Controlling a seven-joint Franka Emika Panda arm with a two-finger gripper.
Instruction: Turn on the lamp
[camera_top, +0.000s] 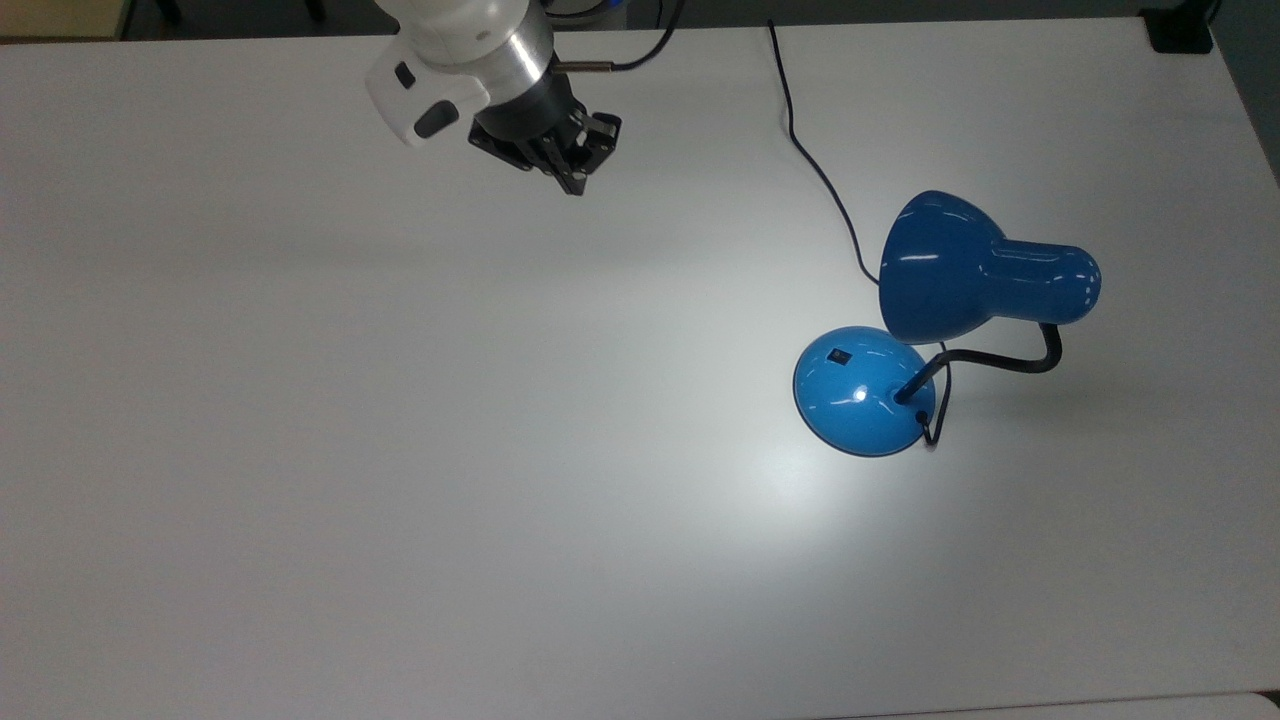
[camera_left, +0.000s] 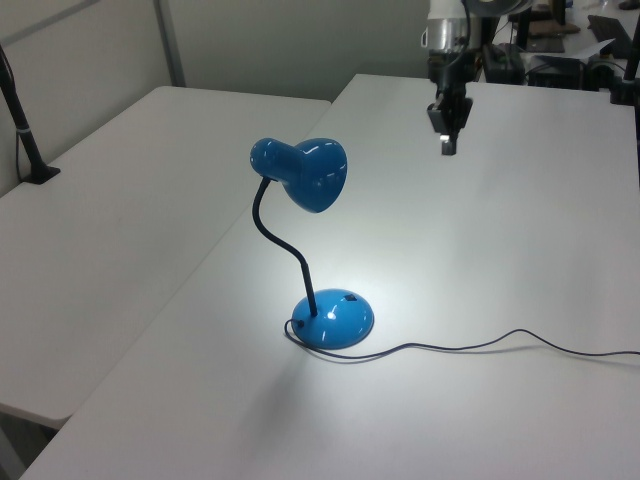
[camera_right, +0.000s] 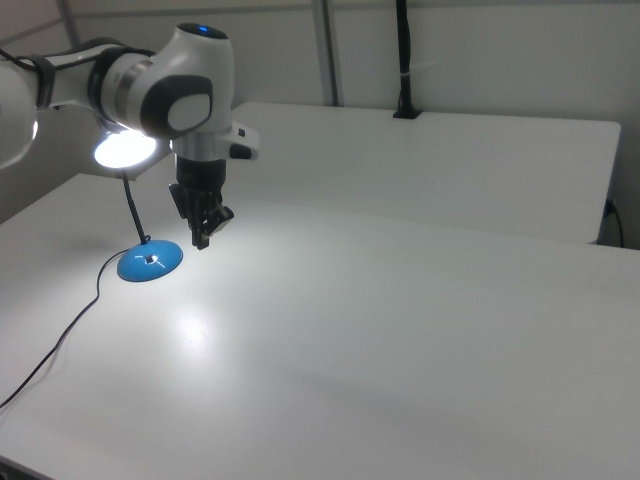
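Glowing lamp (camera_top: 905, 330) on the white table (camera_top: 300, 450), toward the top view's right

Gripper (camera_top: 575, 180) hovers well apart near the top view's top edge, fingers nearly together, holding nothing; black cord (camera_top: 815, 160) trails between them.

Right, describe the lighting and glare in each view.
Top view: the lamp throws a bright pool onto the table, with a specular glint on its base. Left view: same pool beside the base. Right view: the bulb blows out white, with a reflection on the tabletop.

My arm (camera_top: 455, 40) cut off by top view's far edge; lamp (camera_right: 140, 205) shade partly behind it in right view.
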